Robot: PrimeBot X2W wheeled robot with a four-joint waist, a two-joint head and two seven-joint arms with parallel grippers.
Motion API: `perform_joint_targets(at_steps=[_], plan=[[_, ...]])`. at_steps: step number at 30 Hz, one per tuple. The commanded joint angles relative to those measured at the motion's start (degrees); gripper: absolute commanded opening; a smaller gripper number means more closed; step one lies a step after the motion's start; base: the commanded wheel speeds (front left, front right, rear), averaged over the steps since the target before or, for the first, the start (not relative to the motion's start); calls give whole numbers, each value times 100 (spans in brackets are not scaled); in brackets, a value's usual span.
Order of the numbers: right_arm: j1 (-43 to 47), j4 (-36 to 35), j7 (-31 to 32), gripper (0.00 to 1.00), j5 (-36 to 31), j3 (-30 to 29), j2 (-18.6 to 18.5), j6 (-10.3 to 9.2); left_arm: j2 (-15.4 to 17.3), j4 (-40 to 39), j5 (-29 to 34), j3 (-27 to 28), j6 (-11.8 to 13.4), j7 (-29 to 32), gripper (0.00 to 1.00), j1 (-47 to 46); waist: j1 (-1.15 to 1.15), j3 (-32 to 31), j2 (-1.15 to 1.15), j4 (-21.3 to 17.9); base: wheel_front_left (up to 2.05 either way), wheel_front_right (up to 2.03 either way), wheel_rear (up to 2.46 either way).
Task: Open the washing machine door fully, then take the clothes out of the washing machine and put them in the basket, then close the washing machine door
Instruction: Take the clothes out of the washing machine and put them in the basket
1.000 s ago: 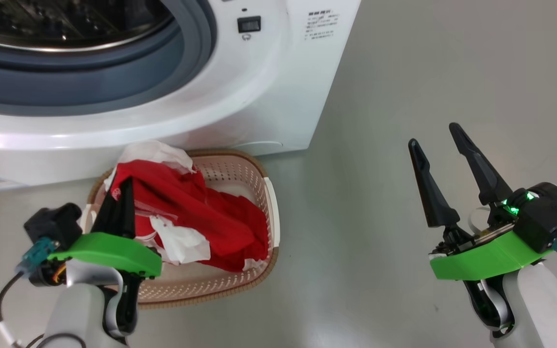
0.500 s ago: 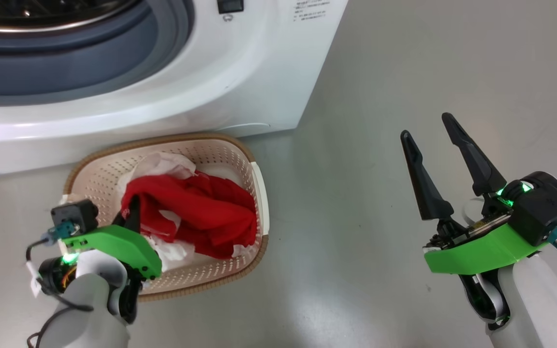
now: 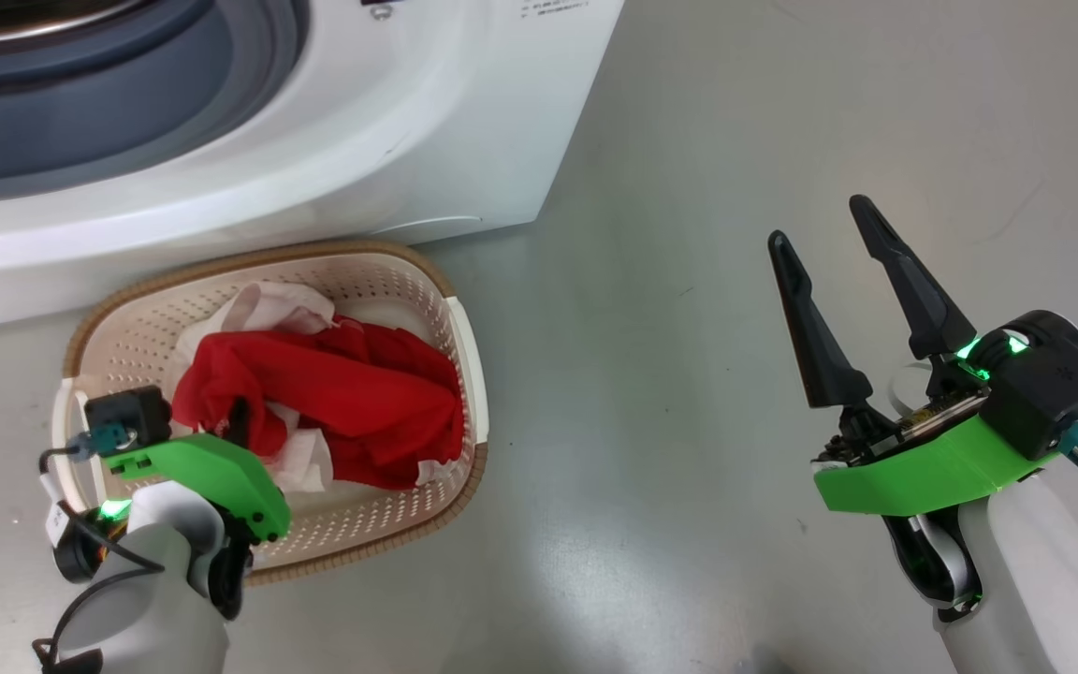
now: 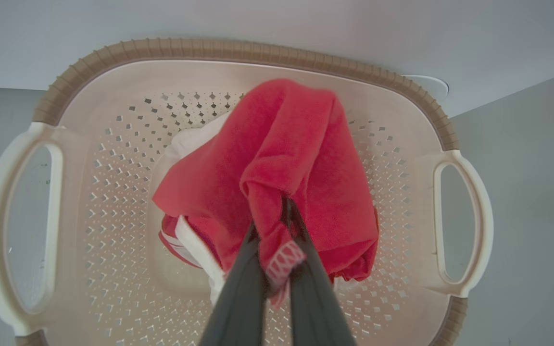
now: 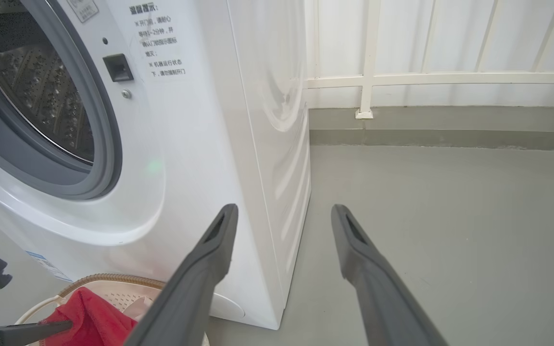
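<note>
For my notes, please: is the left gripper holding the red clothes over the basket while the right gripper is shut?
Not quite: the head view shows the right gripper open; the left gripper does hold the clothes over the basket.

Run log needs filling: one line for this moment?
left gripper jaws shut on clothes | clothes in basket | right gripper jaws open
</note>
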Motion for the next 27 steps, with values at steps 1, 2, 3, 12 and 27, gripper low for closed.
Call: perform_joint_targets(at_steps=[1, 2, 3, 12, 27], plan=[[20, -114, -36, 100, 19, 103, 20, 35, 206, 57, -57, 93, -42, -92, 0, -14, 0, 30, 0, -30, 0, 0, 0], [21, -115, -36, 100, 19, 97, 20, 35, 211, 111, -61, 77, -46, -95, 0, -32, 0, 35, 0, -32, 0, 0, 0], [22, -114, -36, 100, 17, 93, 20, 35, 215, 156, -67, 63, -50, -102, 0, -45, 0, 35, 0, -32, 0, 0, 0], [-4, -56, -36, 100, 6, 88, 9, 35, 190, 330, -96, -68, -71, -226, 19, -76, 0, -3, 0, 19, 0, 0, 0], [149, 142, -36, 100, -222, -233, 39, 35, 156, -1374, 232, 5, 101, -620, 100, 481, 0, -689, 0, 392, 0, 0, 0]])
